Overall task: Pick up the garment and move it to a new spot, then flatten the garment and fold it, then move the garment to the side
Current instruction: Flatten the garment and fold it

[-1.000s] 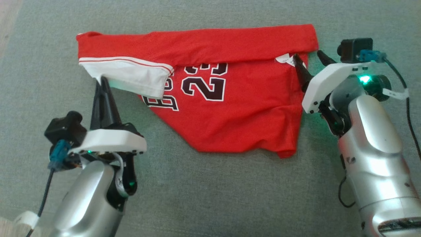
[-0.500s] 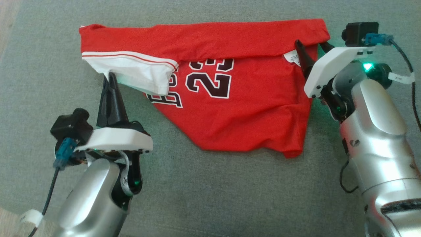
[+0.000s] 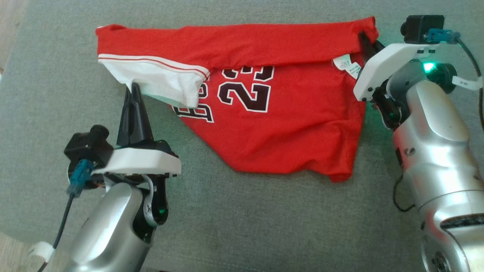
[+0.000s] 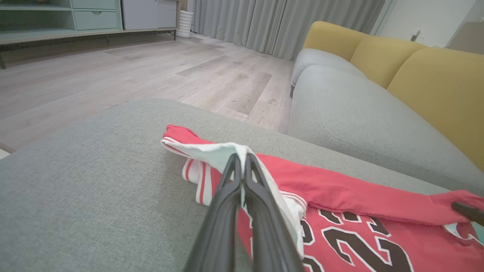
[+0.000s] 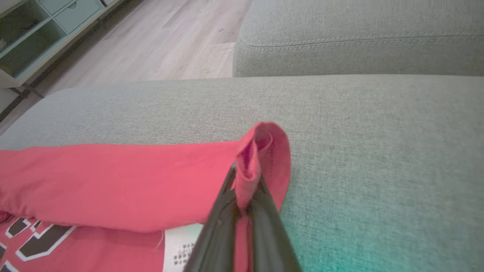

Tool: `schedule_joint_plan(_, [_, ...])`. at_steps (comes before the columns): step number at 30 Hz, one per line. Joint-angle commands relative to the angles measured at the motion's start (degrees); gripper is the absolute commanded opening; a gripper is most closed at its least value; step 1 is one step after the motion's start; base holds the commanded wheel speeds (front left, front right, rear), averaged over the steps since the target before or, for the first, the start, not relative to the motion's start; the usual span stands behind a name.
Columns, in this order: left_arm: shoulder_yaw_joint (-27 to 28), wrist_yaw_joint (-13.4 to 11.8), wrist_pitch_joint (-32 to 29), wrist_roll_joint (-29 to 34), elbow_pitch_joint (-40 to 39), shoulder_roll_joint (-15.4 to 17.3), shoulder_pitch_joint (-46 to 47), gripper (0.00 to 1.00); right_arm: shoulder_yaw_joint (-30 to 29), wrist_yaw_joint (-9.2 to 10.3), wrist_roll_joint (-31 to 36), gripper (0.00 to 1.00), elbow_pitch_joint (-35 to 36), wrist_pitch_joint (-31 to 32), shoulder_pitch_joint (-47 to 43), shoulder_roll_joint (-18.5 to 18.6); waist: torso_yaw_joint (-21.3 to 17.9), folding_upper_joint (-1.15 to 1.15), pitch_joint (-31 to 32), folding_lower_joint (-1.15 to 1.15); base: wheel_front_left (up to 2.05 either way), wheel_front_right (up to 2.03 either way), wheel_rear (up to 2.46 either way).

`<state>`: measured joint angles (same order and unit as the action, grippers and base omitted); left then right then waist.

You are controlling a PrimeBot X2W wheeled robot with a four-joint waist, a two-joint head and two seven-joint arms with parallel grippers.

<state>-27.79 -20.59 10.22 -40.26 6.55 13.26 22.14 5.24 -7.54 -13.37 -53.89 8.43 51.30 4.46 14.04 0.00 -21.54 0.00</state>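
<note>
The garment (image 3: 272,124) is a red jersey with dark white-edged numbers and a white, red-striped sleeve, lying partly folded on the grey cushion. Its top edge is folded over as a long red band (image 5: 113,181). My left gripper (image 3: 133,87) is shut on the white sleeve's edge at the left, and the wrist view shows the white cloth (image 4: 227,153) pinched between the fingertips (image 4: 242,160). My right gripper (image 3: 365,37) is shut on the band's right corner, where red cloth (image 5: 261,151) bunches up between its fingers (image 5: 227,223).
The grey ottoman cushion (image 3: 245,219) carries the garment, with bare fabric in front of it. Beyond it stand a grey sofa seat (image 4: 359,113) with yellow back cushions (image 4: 435,83), wooden floor (image 4: 113,75) and a pale cabinet (image 4: 56,19). A white care label (image 3: 346,64) shows near the right gripper.
My right gripper moved up to the folded band's right corner and closed on it. The left gripper stays shut on the sleeve. The head camera shifted slightly.
</note>
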Motion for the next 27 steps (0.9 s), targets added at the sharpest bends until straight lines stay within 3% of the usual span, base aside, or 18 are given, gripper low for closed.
schedule_joint_plan(1, [1.9, 0.2, 0.6, 0.8, -2.1, 1.4, 2.5, 0.00, 1.0, 0.05, 0.5, 0.00, 1.4, -1.4, 2.0, -1.0, -0.3, 0.00, 0.3, 0.00, 0.00, 0.00, 0.00])
schedule_joint_plan(9, [2.8, 0.3, 0.8, 1.7, -4.1, 3.7, 3.5, 0.00, 3.6, 0.05, -1.4, 0.00, 2.3, -5.3, 2.5, -1.3, -2.7, 0.00, 3.2, 0.00, 0.00, 0.00, 0.00])
schedule_joint_plan(15, [3.8, -0.1, -0.9, 4.7, -9.9, 8.8, 7.0, 0.00, 6.3, 0.05, -5.3, 0.00, 9.2, -7.8, 0.1, 0.6, -6.0, 0.00, 8.8, 0.00, 0.00, 0.00, 0.00])
schedule_joint_plan(21, [4.3, -1.2, -4.8, 7.5, -17.9, 13.5, 10.1, 0.00, 6.5, 0.05, -8.3, 0.00, 21.5, -6.7, -4.7, 3.9, -9.2, 0.00, 15.3, 0.00, 0.00, 0.00, 0.00])
schedule_joint_plan(27, [4.8, -2.5, -8.8, 9.7, -27.4, 17.1, 11.8, 0.00, 3.5, 0.05, -9.1, 0.00, 39.8, 0.3, -13.6, 7.4, -11.7, 0.00, 21.2, 0.00, 0.00, 0.00, 0.00])
